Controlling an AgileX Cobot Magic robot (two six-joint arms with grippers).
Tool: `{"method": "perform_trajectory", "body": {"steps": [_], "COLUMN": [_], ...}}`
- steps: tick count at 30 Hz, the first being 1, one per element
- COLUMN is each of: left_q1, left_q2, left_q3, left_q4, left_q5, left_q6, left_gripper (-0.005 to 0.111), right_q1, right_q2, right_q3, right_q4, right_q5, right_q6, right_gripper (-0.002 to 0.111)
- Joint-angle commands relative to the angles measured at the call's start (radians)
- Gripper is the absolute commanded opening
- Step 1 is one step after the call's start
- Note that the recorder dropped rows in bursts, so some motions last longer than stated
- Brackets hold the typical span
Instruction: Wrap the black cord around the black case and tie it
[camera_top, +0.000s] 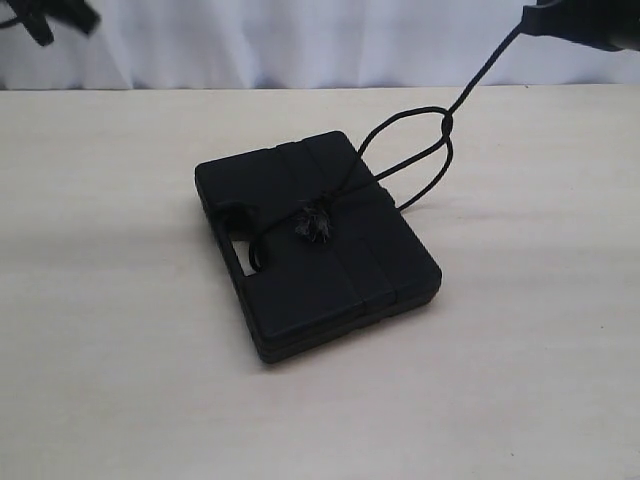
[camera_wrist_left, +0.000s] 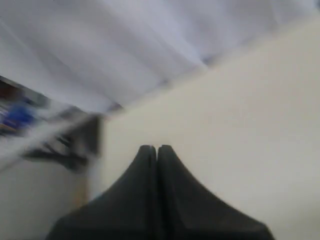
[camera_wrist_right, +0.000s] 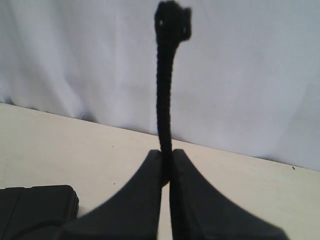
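In the exterior view we see one flat rectangular matte black plastic case (camera_top: 340, 275) with ribbed faces and rounded corners. It lies flat near the middle of the pale beige worktop (camera_top: 120, 350), its oval handle slot on the edge toward the left. One long thin black braided cord (camera_top: 480, 78) crosses the top of the case, where a fuzzy frayed knot (camera_top: 316, 225) sits on the lid. Off the far right edge the cord forms an open loop over the worktop, closes at a small knot, then rises in a taut line to the right gripper (camera_top: 535, 15) at the upper right corner. That arm is high above the worktop. The left gripper (camera_top: 50, 20) is high at the upper left, well apart from the case, and shows only as a blurred dark shape.

In the left wrist view, which is blurred, we see the left gripper (camera_wrist_left: 157, 150) with its jaws pressed together and nothing between them, above bare worktop.

In the right wrist view the right gripper (camera_wrist_right: 166, 157) is clamped on the cord, which stands out beyond the tips and ends in a thick knot (camera_wrist_right: 172, 22). One corner of the case shows beside the gripper.
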Motion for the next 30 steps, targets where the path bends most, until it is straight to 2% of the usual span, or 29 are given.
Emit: {"method": "perform_trajectory", "body": {"steps": [1, 3, 5, 9, 10, 13, 15, 20, 30], "left_q1": [0.115, 0.125, 0.110, 0.068, 0.056, 0.031, 0.017, -0.015, -0.025], "left_q2": [0.109, 0.158, 0.201, 0.273, 0.292, 0.331, 0.351, 0.400, 0.473], "left_q3": [0.003, 0.024, 0.048, 0.065, 0.065, 0.065, 0.065, 0.065, 0.066], "left_q4": [-0.964, -1.068, -1.082, -1.088, -1.088, -1.094, -1.130, -1.178, -1.174], "left_q5": [0.181, 0.221, 0.219, 0.175, 0.149, 0.041, -0.010, -0.094, -0.118], "left_q6": [0.569, 0.598, 0.598, 0.551, 0.516, 0.433, 0.422, 0.422, 0.420], "left_gripper": [0.000, 0.003, 0.010, 0.035, 0.043, 0.058, 0.061, 0.061, 0.060], "right_q1": [-0.005, -0.005, -0.005, -0.005, -0.005, -0.005, -0.005, -0.005, -0.005], "right_q2": [-0.008, -0.008, -0.008, -0.008, -0.008, -0.008, -0.008, -0.008, -0.008], "right_q3": [-0.004, -0.004, -0.004, 0.002, 0.002, 0.002, 0.002, 0.002, 0.002], "right_q4": [0.004, 0.004, -0.002, -0.002, -0.002, -0.005, -0.005, -0.005, -0.005], "right_q5": [0.027, 0.066, 0.093, 0.086, 0.075, 0.064, 0.064, 0.064, 0.064], "right_q6": [0.028, 0.034, 0.034, 0.034, 0.034, 0.034, 0.034, 0.034, 0.034], "right_gripper": [0.004, 0.004, 0.004, 0.004, 0.004, 0.004, 0.004, 0.004, 0.004]}}
